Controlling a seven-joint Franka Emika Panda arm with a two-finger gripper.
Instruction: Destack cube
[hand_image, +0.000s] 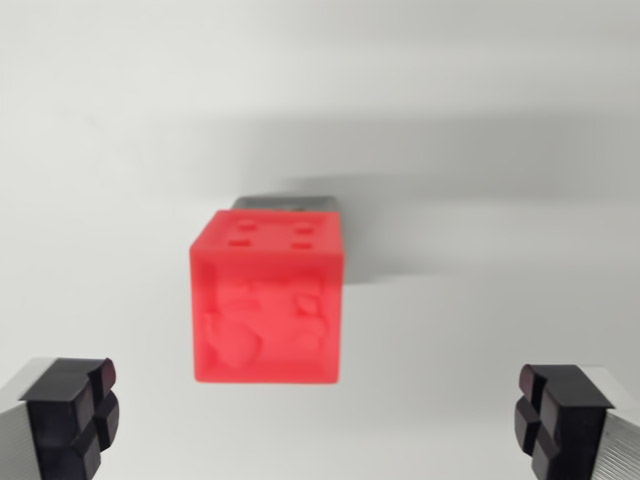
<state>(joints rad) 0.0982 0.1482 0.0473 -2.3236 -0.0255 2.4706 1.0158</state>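
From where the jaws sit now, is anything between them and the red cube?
Nothing visible. The red cube sits left of centre ahead of the open gripper, with bare white surface between. A grey object shows only behind the cube.

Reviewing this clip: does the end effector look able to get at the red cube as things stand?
Probably yes. The end effector is open, its fingers wide apart, and the red cube sits between them in the wrist view with nothing in front. A grey object lies behind it.

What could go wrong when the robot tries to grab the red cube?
1. The pincer is open with the red plastic cube sitting left of its middle, so one finger may push it first.
2. A grey block peeks out behind the cube; bumping it might shift things.
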